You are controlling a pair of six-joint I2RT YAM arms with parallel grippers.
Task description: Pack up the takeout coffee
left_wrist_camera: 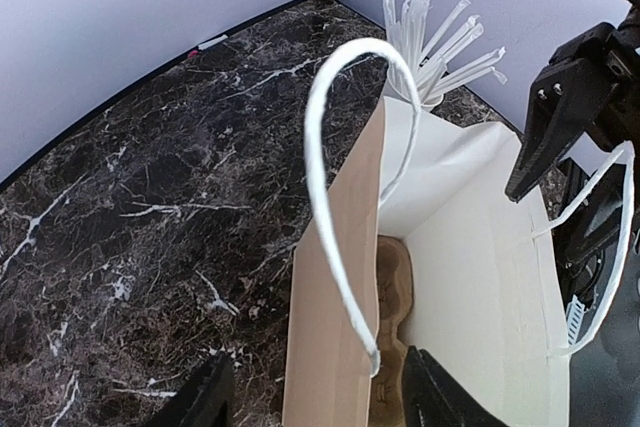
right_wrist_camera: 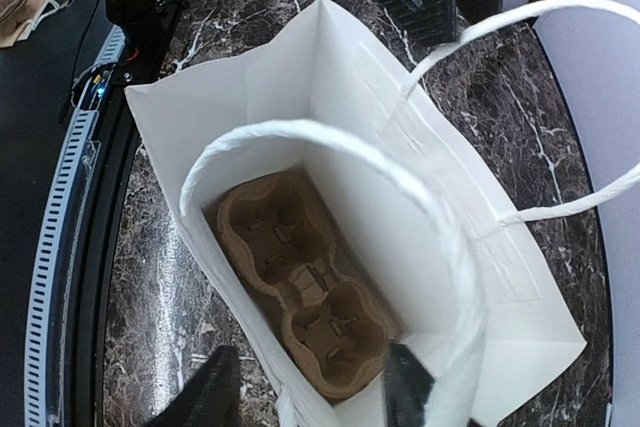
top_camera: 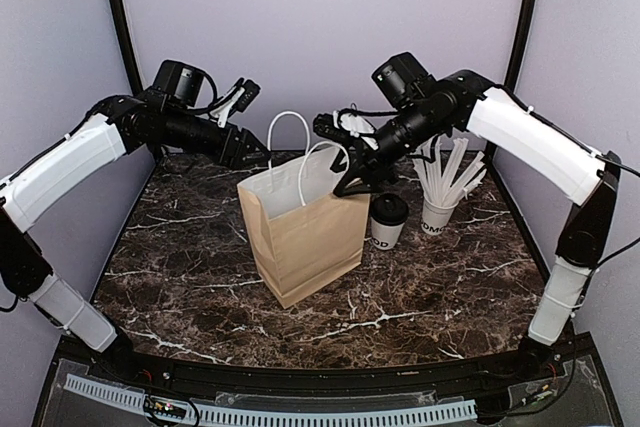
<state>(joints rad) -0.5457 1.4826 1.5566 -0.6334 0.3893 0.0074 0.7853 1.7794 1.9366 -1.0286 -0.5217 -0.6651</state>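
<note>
The coffee cup [top_camera: 388, 223], black lid on, stands on the marble table [top_camera: 180, 267] right of centre in the top view, just beside the right wall of the brown paper bag [top_camera: 305, 237] and left of the cup of straws [top_camera: 437, 214]. The right gripper [top_camera: 352, 185] hangs over the bag's upper right corner, just up and left of the coffee, fingers parted and grasping nothing. The left gripper [top_camera: 243, 150], at the bag's upper left, is likewise parted and empty. A cardboard cup carrier [right_wrist_camera: 300, 287] lies in the bag's bottom.
</note>
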